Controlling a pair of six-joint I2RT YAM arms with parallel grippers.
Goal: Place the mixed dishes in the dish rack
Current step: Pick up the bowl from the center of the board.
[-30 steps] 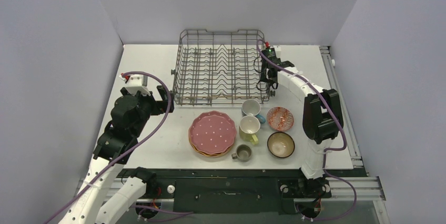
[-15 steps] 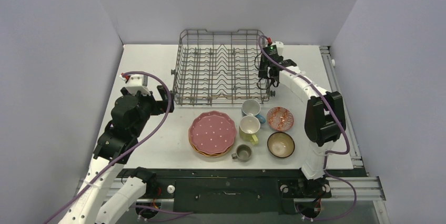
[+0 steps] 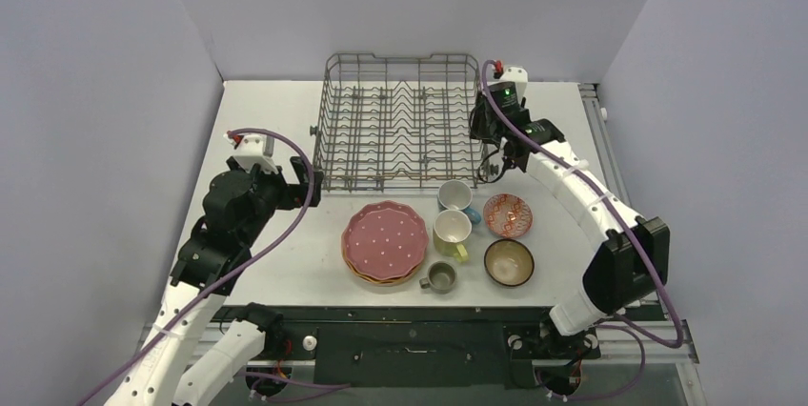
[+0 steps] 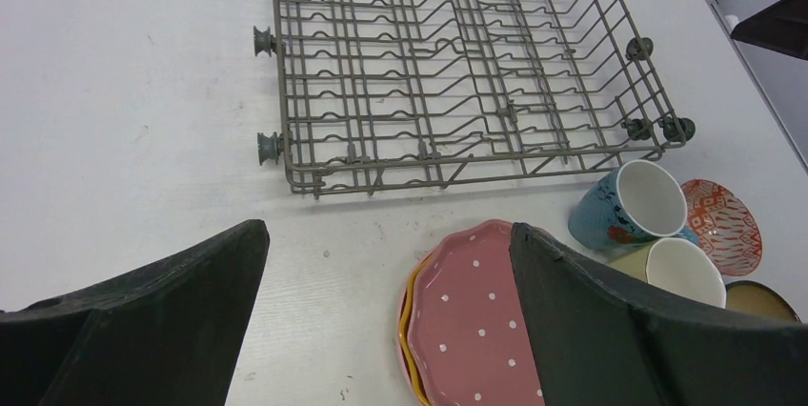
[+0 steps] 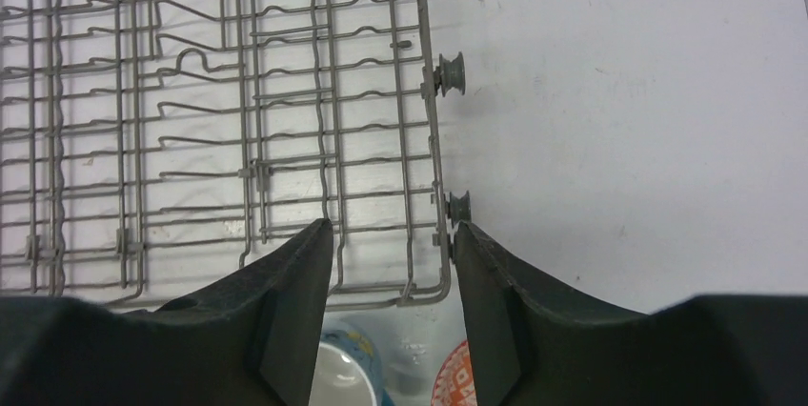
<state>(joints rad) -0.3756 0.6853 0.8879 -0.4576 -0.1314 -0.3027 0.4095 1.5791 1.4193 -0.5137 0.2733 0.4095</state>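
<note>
Both empty: right pincer [image 5: 393,232] half-parted over rack's [image 3: 400,56] right edge, mugs [image 3: 455,194] just below in frame; left pincer [image 4: 389,234] wide open, left of plates [image 3: 385,239].

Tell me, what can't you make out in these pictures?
- Lower plates: top view, the pink plate covers them; only rims show, number unclear.
- Yellow mug: left wrist view, partly behind the left gripper.
- Blue mug: right wrist view, cut off by the bottom edge.
- Grey mug: top view, too small to see inside.
</note>
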